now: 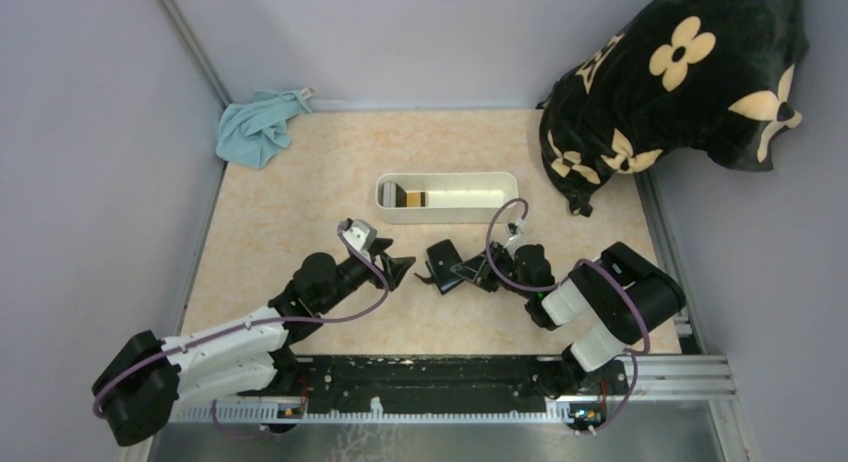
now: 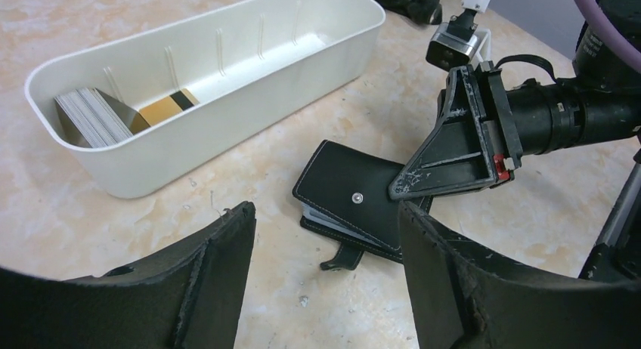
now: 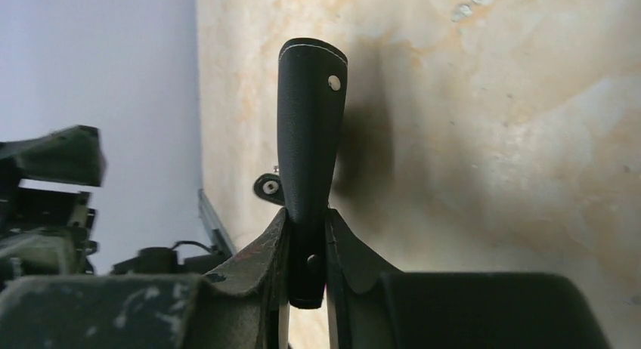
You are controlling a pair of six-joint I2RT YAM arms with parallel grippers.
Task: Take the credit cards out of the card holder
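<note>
The black card holder [image 2: 349, 192] is held folded just above the table with its snap strap [image 2: 344, 257] hanging loose. Pale grey-blue edges of credit cards [image 2: 326, 219] show between its covers. My right gripper [image 3: 308, 251] is shut on the card holder [image 3: 308, 130], pinching its right edge; in the left wrist view its fingers [image 2: 446, 164] reach in from the right. My left gripper [image 2: 325, 288] stands open just left of the card holder [image 1: 444, 265], nothing between its fingers. A stack of cards [image 2: 91, 116] and a gold card [image 2: 168, 106] lie in the white tray [image 2: 249, 100].
The white tray [image 1: 470, 210] stands just behind the card holder. A blue cloth [image 1: 258, 127] lies at the back left corner and a black flowered cushion [image 1: 680, 82] at the back right. Grey walls close in both sides; a metal rail [image 1: 450, 382] runs along the near edge.
</note>
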